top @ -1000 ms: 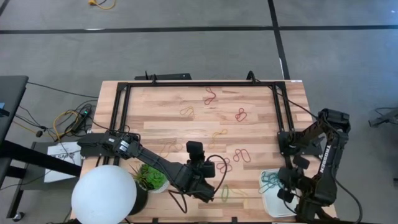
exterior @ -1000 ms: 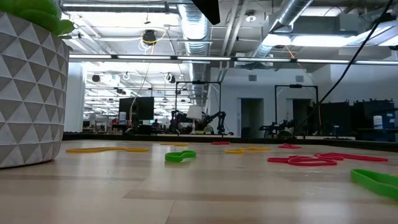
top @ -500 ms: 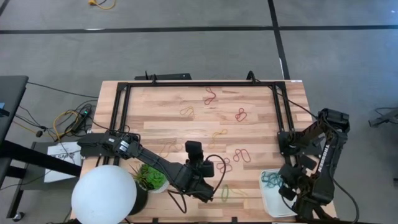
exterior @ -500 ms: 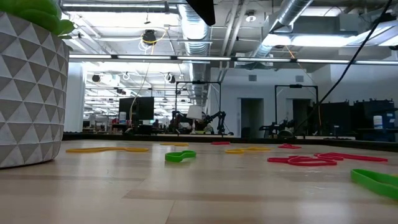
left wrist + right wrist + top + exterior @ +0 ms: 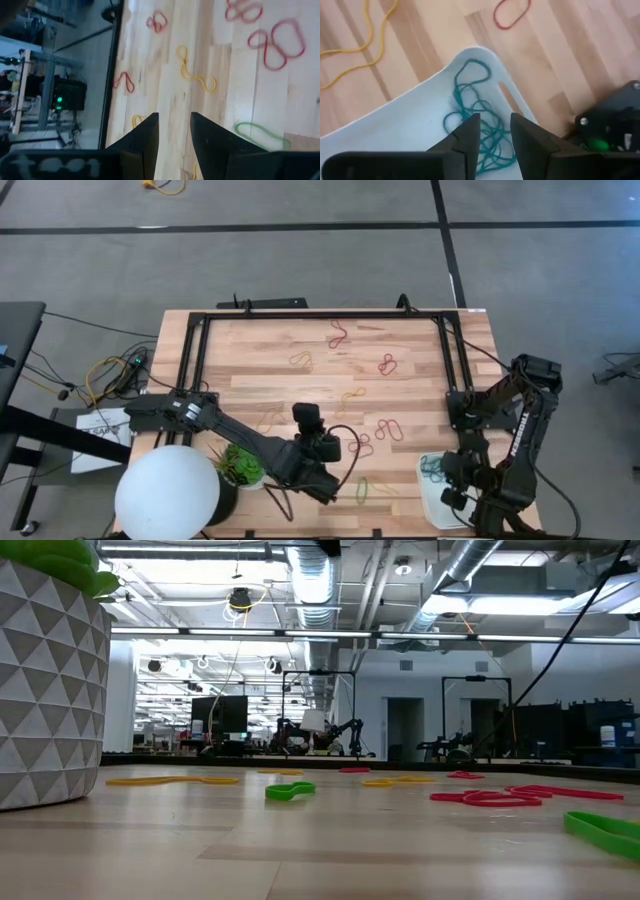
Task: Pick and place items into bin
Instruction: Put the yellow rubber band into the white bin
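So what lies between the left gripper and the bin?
In the high view, green, yellow and red bands on bare wood lie between the left gripper and the bin.

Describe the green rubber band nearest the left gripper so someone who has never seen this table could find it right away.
Start at the potted plant on the table's near edge, beside the big white ball lamp. Moving toward the white bin, you pass the left gripper; the green band lies just beyond it. It is the only green loop there; its nearest neighbour is yellow.
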Available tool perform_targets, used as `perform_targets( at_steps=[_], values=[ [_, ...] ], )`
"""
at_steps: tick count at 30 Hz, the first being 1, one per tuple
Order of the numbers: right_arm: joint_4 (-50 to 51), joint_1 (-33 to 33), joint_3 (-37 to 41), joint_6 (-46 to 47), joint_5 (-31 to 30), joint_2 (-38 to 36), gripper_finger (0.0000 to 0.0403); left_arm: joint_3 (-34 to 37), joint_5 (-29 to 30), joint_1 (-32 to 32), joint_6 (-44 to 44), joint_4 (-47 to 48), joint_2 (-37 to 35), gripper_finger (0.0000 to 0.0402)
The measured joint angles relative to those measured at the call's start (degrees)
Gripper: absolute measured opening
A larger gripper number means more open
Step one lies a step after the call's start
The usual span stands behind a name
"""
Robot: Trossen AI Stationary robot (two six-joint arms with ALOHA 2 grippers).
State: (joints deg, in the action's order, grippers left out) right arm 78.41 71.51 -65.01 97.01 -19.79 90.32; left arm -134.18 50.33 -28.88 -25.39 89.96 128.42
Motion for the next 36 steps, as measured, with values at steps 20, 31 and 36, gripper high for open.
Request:
perform_targets(
  at_steps=[20, 31, 36],
  values=[
    [-8.44, -3.57, -1.16, -36.11, -45.93, -0.34, 0.0099, 17.37, 9.07, 3.97, -0.59, -0.04, -29.74, 0.0105],
    [-22.27, -14.3, -1.16, -60.76, -32.77, -8.98, 0.0078, 60.55, -12.55, 16.02, 18.25, -45.65, -48.86, 0.0105],
    [-22.55, -22.32, -1.16, -68.3, -31.66, -19.33, 0.0072, 72.71, -22.62, 25.45, 28.46, -68.98, -51.65, 0.0105]
  ],
)
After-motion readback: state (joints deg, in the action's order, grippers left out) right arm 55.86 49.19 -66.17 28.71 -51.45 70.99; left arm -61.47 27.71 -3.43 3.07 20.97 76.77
